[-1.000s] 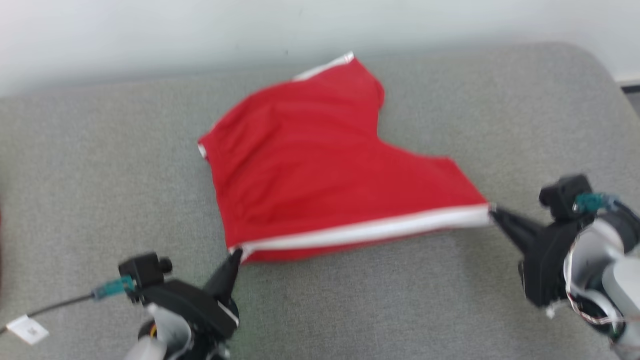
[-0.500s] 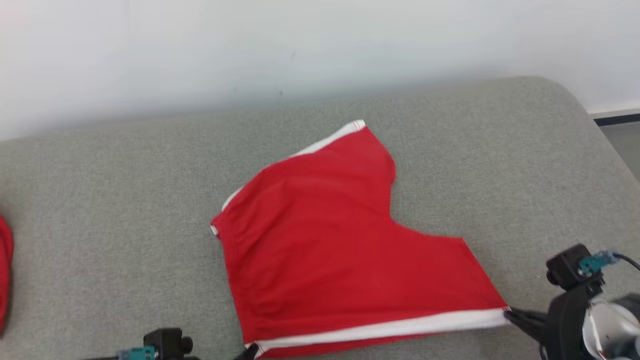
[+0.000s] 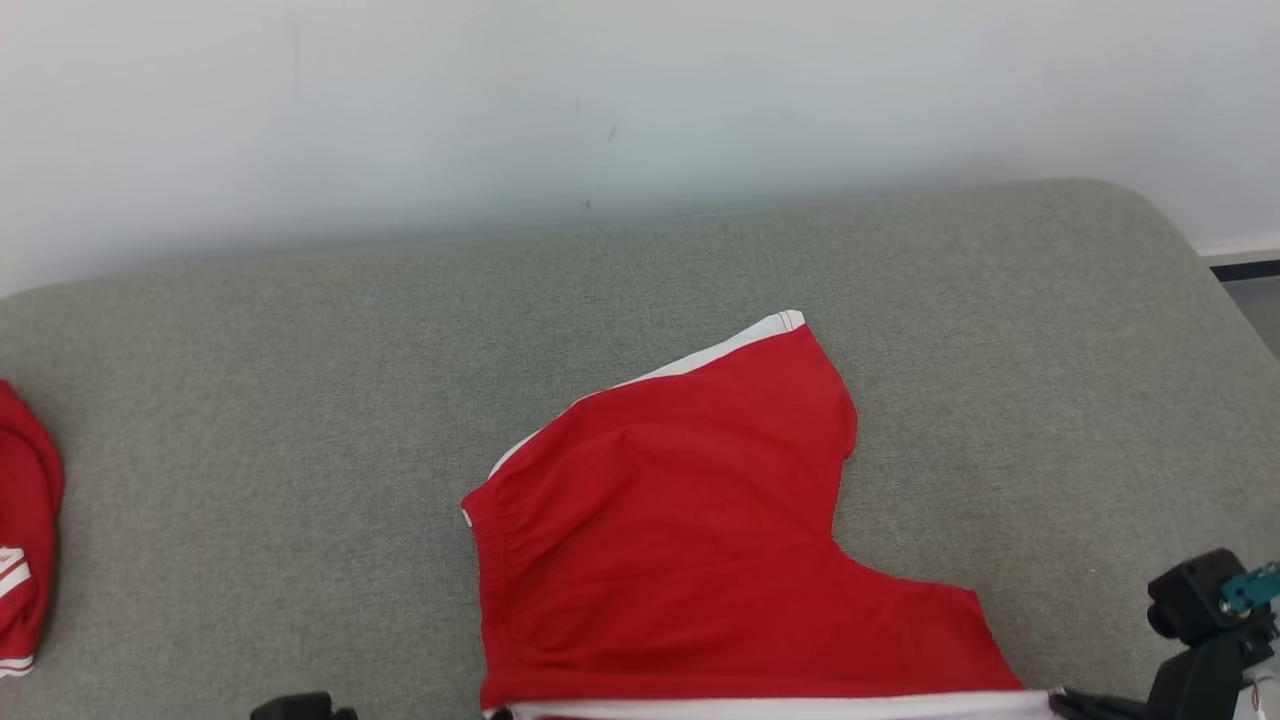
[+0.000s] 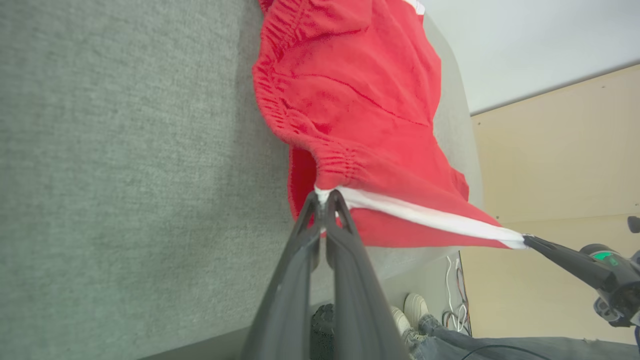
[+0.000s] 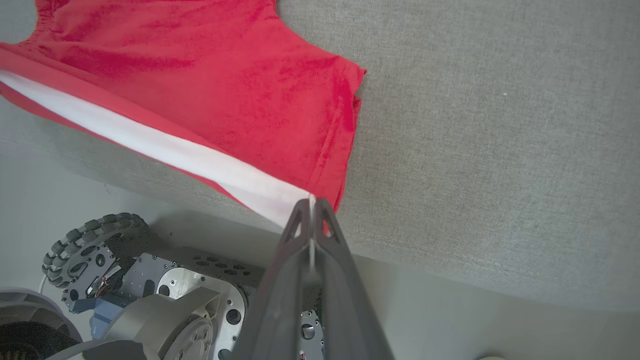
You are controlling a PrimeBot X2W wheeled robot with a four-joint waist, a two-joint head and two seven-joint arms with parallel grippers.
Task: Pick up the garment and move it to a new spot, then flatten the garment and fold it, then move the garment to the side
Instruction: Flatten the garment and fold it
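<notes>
The garment (image 3: 680, 560) is a pair of red shorts with a white side stripe, spread on a grey cushion (image 3: 250, 450). Its striped edge is stretched taut between my two grippers at the cushion's near edge. In the left wrist view my left gripper (image 4: 323, 196) is shut on the waistband end of the stripe of the garment (image 4: 360, 100). My right gripper (image 5: 311, 200) is shut on the leg-hem end of the stripe of the garment (image 5: 225, 75). That right gripper (image 4: 527, 240) shows across the stripe in the left wrist view, and its tip (image 3: 1060, 703) at the head view's bottom right.
A second red garment (image 3: 25, 540) lies at the cushion's far left. A white wall (image 3: 600, 100) rises behind the cushion. Below the front edge are my wheeled base (image 5: 90, 245) and a person's shoes (image 4: 415, 310).
The head camera has tilted up, so the picture slid down. Both grippers, still shut, have dragged the garment away from the cushion's back edge towards its front edge.
</notes>
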